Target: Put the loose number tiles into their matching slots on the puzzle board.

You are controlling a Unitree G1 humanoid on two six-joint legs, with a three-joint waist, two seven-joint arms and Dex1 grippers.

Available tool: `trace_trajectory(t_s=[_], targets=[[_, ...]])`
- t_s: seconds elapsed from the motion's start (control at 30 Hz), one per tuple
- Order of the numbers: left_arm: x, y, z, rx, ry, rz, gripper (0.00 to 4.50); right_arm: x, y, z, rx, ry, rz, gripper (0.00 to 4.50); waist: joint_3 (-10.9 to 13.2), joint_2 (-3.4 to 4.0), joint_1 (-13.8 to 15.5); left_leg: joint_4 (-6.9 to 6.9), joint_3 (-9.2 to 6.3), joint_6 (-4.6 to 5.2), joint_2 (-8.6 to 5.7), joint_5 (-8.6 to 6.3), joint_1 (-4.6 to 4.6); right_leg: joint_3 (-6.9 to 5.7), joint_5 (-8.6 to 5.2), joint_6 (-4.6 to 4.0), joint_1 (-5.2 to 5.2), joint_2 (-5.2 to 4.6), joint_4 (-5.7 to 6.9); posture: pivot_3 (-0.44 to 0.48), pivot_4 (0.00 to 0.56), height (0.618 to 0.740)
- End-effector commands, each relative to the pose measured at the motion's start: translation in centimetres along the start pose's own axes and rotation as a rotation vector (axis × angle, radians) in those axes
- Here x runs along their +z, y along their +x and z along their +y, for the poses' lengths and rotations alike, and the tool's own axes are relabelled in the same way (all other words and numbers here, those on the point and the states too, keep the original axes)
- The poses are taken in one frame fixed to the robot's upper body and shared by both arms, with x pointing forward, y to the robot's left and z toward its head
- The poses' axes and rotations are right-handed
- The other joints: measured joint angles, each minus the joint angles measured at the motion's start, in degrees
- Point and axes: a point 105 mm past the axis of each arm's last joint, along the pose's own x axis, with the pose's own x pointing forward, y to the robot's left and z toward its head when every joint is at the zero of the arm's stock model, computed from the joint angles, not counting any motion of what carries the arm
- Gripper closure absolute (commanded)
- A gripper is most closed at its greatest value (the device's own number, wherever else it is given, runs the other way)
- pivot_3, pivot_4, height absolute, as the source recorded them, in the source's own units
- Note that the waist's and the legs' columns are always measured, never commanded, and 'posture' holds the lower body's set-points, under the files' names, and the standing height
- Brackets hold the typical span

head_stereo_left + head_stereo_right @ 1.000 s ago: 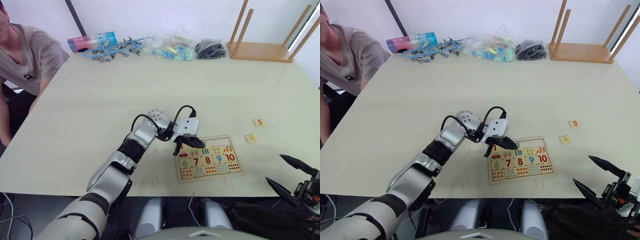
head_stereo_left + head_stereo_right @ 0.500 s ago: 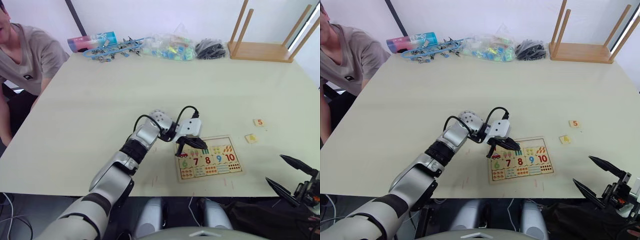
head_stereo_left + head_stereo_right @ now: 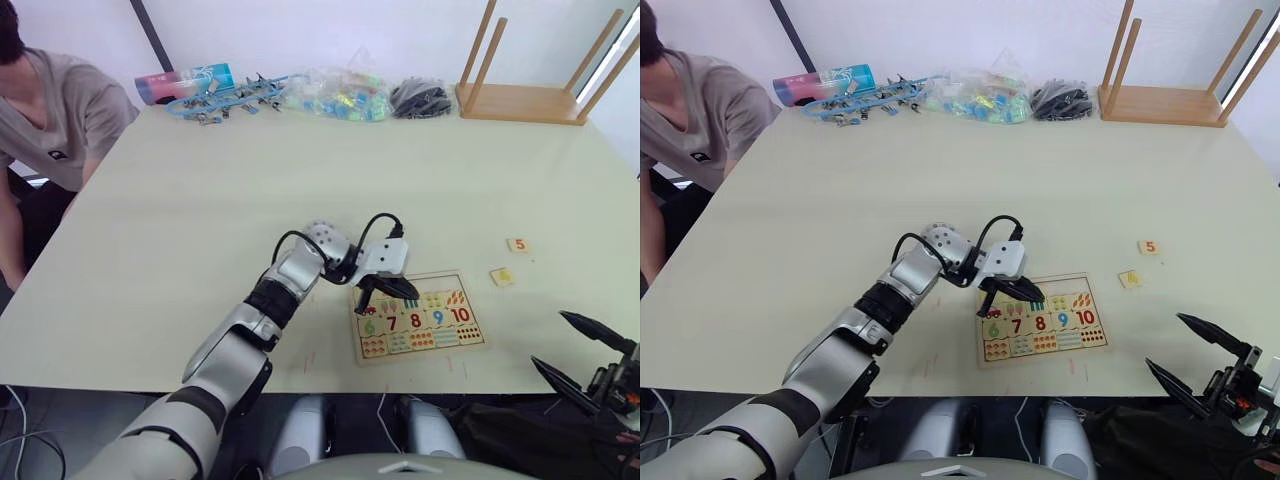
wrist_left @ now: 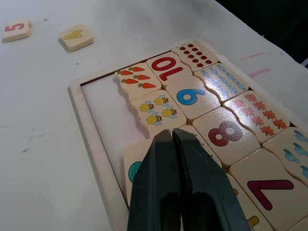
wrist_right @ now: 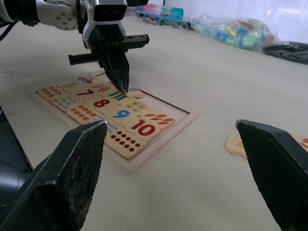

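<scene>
One table carries everything you see. At its far edge stands one overturned stool; one person sits at the left corner. One board lies near the front edge, its top row of slots partly bare. Two loose tiles lie apart from the board on its right: the 5 and, nearer, the 4. The left gripper, fingers pressed together and holding nothing, rests its tips on the board's picture row. The right gripper hangs spread wide off the table's front right corner. The left wrist view lets you read the digit 4; the head views do not.
</scene>
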Motion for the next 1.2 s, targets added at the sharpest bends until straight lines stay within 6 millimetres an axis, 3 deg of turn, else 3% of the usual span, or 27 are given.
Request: trace_trajectory(t_s=[0.03, 1.2], targets=[[0.84, -0.04, 0.68, 0.021, 0.032, -0.011, 4.42, 0.42, -0.13, -0.11, -0.008, -0.024, -0.014, 0.0, 0.0, 0.0, 0.0, 0.0, 0.0, 0.0, 0.0, 0.0, 0.0, 0.0, 0.0, 0.0, 0.0, 0.0, 0.0, 0.0, 0.15, 0.74], [0.0, -0.02, 1.11, 0.075, -0.014, 0.01, 4.42, 0.3, -0.15, -0.17, 0.002, -0.027, -0.005, 0.0, 0.0, 0.0, 0.0, 0.0, 0.0, 0.0, 0.0, 0.0, 0.0, 0.0, 0.0, 0.0, 0.0, 0.0, 0.01, 0.0, 0.15, 0.74]])
